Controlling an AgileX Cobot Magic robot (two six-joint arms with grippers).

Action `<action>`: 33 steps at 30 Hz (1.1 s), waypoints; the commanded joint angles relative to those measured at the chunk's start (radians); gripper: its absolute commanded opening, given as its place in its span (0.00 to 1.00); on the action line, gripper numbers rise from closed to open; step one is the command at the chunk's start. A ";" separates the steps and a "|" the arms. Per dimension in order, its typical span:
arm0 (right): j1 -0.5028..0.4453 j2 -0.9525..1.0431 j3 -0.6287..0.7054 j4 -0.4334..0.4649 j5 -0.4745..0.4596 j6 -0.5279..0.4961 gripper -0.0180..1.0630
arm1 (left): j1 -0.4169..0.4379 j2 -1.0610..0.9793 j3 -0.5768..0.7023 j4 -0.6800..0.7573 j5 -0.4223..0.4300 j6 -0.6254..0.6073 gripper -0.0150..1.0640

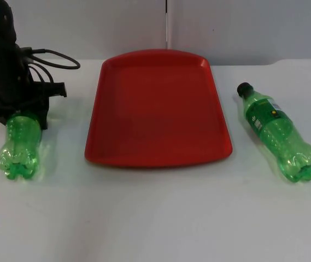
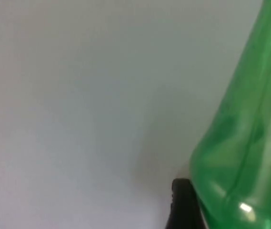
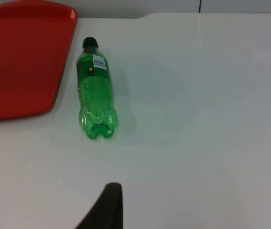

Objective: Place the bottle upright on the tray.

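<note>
— Left gripper (image 1: 19,112)?
— Down at left of the top view, over the neck end of the left green bottle (image 1: 19,147); can't tell whether pinching or spread. In the wrist view, green wall (image 2: 249,143) right against a black fingertip (image 2: 185,205).
— Bottle's pose?
— Lying on the white table (image 1: 155,218), base toward the lower edge, apart from the red tray (image 1: 158,109) at centre.
— Second bottle (image 1: 278,131)?
— Flat at right of the tray, black cap toward the upper edge.

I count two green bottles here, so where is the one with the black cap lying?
The capped bottle lies on its side on the white table, just right of the red tray in the top view, cap toward the wall.
</note>
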 commanded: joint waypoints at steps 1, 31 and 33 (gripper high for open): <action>-0.007 -0.003 0.002 -0.005 -0.003 -0.010 0.98 | -0.001 0.016 0.002 -0.017 0.027 -0.005 0.01; -0.007 -0.003 0.002 -0.005 -0.003 -0.014 0.98 | -0.007 -0.396 0.000 -0.775 -0.318 0.713 0.01; -0.007 -0.003 0.002 -0.005 -0.003 -0.014 0.98 | -0.016 -0.402 0.000 -0.892 -0.367 0.838 0.01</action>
